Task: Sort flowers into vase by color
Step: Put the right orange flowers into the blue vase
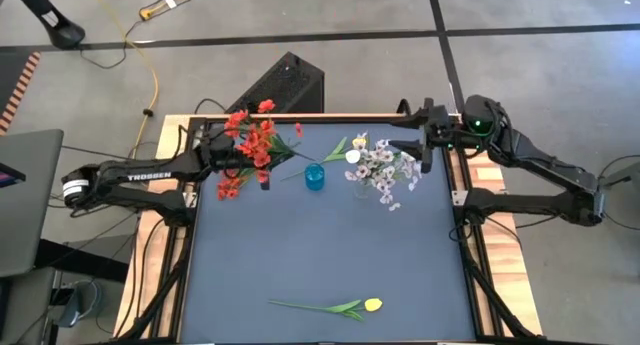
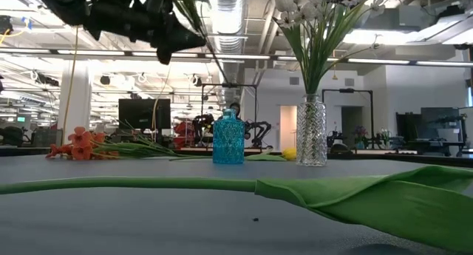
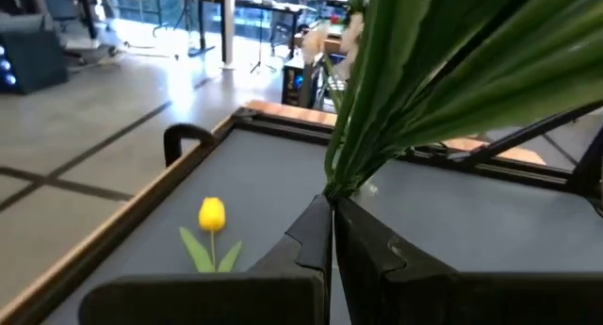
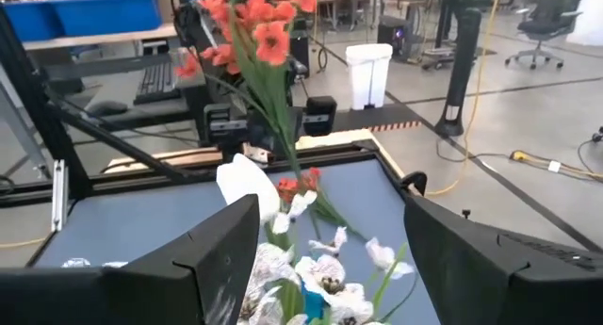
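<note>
Dark mat [image 1: 330, 255]: we count white-pink sprays [image 1: 385, 170] vased; left gripper [image 1: 245, 157] clamped on red flowers [image 1: 255, 135]; right gripper [image 1: 415, 145] open, empty; 2 yellow tulips [image 1: 372, 305] left.

overhead, table-level, two wrist cameras

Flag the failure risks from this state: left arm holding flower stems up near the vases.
1. The left gripper pinches the stems of the red flowers partway up; the top-heavy bunch could slip or swing.
2. The blue vase looks narrow and light, so a spread bunch could miss the neck or tip it.
3. The right gripper, jaws open, sits close beside the white-pink spray in the clear vase and could snag it.
</note>
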Action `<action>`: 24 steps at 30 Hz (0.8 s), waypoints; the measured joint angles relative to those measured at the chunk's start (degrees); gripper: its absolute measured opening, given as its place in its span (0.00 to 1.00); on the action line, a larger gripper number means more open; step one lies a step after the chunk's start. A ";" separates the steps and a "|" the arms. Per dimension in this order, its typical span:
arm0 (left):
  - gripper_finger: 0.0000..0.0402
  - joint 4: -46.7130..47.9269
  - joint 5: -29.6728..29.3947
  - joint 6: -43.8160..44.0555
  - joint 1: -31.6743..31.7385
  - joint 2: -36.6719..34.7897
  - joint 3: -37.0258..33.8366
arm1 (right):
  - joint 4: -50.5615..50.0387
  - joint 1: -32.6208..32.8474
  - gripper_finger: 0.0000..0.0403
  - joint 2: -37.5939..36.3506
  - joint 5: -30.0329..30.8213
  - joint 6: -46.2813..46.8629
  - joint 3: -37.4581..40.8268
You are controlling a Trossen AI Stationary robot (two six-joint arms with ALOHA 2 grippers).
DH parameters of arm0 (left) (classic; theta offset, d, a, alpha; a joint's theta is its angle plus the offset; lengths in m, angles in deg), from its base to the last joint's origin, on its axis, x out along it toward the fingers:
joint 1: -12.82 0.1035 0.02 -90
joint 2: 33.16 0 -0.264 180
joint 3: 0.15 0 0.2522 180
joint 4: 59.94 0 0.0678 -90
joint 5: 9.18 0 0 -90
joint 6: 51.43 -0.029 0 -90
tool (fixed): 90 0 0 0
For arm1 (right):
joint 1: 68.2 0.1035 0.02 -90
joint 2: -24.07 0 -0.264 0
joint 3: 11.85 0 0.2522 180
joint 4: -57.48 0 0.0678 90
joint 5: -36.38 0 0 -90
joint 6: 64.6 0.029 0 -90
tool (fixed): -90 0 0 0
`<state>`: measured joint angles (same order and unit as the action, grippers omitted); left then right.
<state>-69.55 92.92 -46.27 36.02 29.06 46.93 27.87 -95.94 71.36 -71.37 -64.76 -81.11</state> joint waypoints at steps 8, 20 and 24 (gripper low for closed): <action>0.00 -0.95 -0.09 1.71 -2.46 1.24 -0.96 | 1.33 -0.04 0.72 0.04 -0.03 0.18 1.59; 0.00 -0.43 -6.80 1.05 -4.55 2.64 -0.98 | 1.26 -0.02 0.72 0.04 -0.10 0.15 1.59; 0.00 0.61 -6.65 1.65 -4.56 2.64 -0.98 | 1.14 -0.02 0.72 0.04 -0.12 -0.15 1.59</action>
<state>-68.94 86.28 -44.62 31.46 31.70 45.95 29.01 -95.96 71.41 -71.49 -64.91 -79.52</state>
